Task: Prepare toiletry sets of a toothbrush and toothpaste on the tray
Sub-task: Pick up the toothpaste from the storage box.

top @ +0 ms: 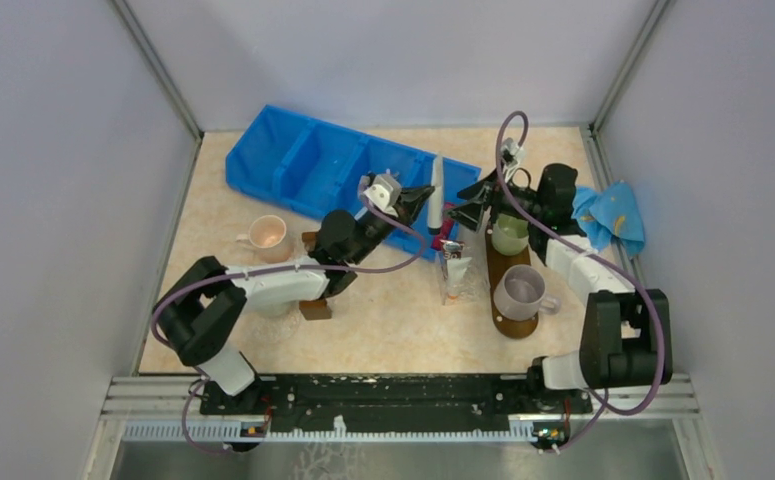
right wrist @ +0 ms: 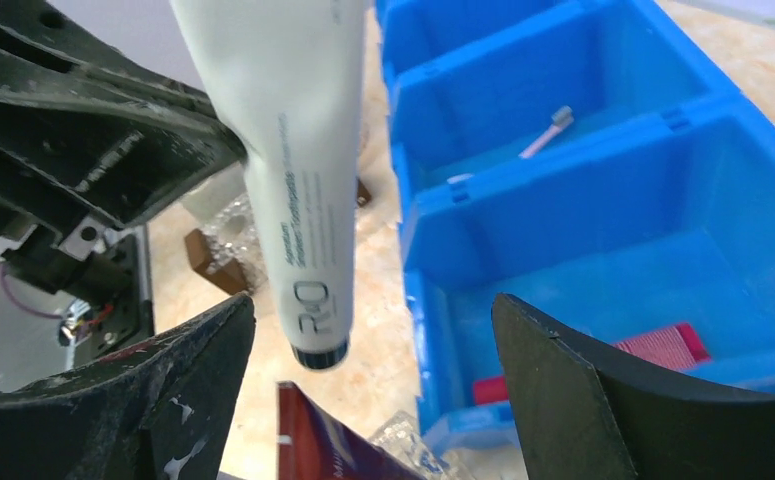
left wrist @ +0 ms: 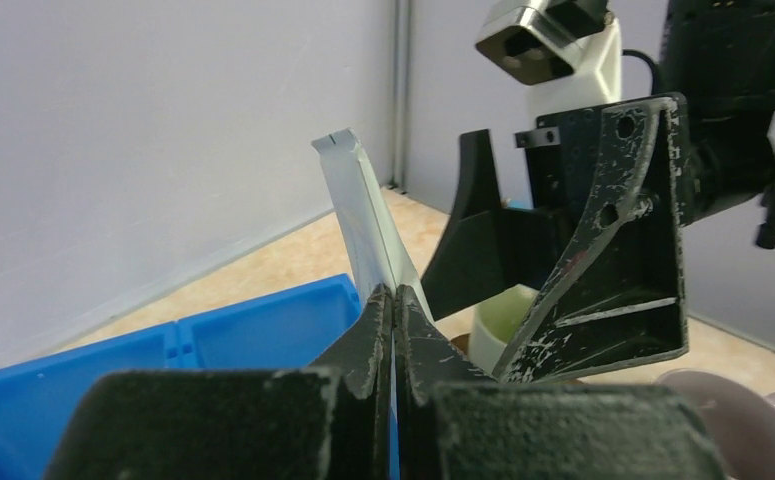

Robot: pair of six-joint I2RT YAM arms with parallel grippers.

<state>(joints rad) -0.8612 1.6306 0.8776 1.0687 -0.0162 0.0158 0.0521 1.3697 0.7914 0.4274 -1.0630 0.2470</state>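
My left gripper is shut on a white toothpaste tube and holds it up over the blue bin's right end. From the left wrist, the tube rises out of the closed fingers, crimped end up. My right gripper is open, with its fingers just short of the tube and not touching it. A red and white toothpaste tube lies on the table below. The dark brown tray lies to the right. A pink toothbrush lies in a bin compartment.
The blue compartment bin spans the back. A green cup and a mauve mug stand on the tray. A pink cup and a small brown block sit left. A blue cloth lies at the right wall.
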